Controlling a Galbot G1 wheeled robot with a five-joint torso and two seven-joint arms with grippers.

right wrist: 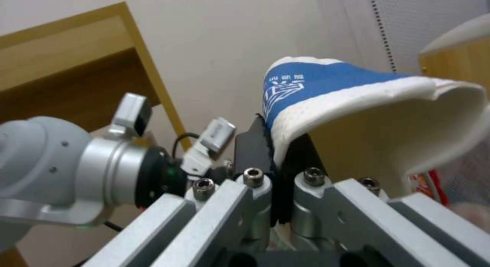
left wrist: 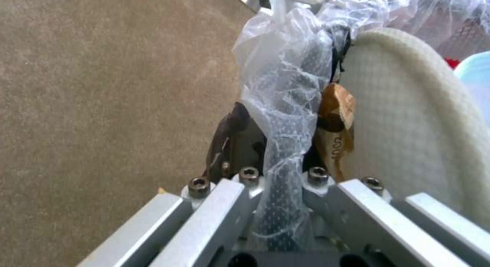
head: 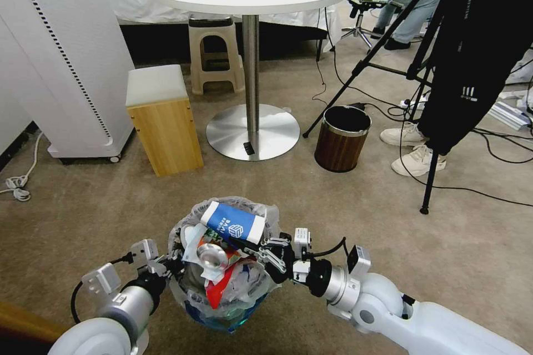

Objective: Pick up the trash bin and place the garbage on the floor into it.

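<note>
The trash bin (head: 244,310), black mesh lined with a crinkly clear bag, is right in front of me, heaped with garbage: a crushed can (head: 211,255), red wrappers (head: 219,288) and a white slipper (left wrist: 408,118). My left gripper (head: 175,263) is shut on the bin's left rim; in the left wrist view its fingertips (left wrist: 278,121) pinch the mesh and the bag (left wrist: 286,79). A blue-white paper cup (head: 233,223) is held in the air above the heap. My right gripper (head: 261,249) is shut on its flattened rim, seen close in the right wrist view (right wrist: 278,133).
A brown wood-grain bin (head: 341,138) stands on the carpet ahead to the right. The round table's steel base (head: 252,132) and a wooden box stool (head: 164,122) are ahead, a white cabinet (head: 66,66) to the left. On the right are tripod legs (head: 427,177), cables and a person's shoes (head: 416,161).
</note>
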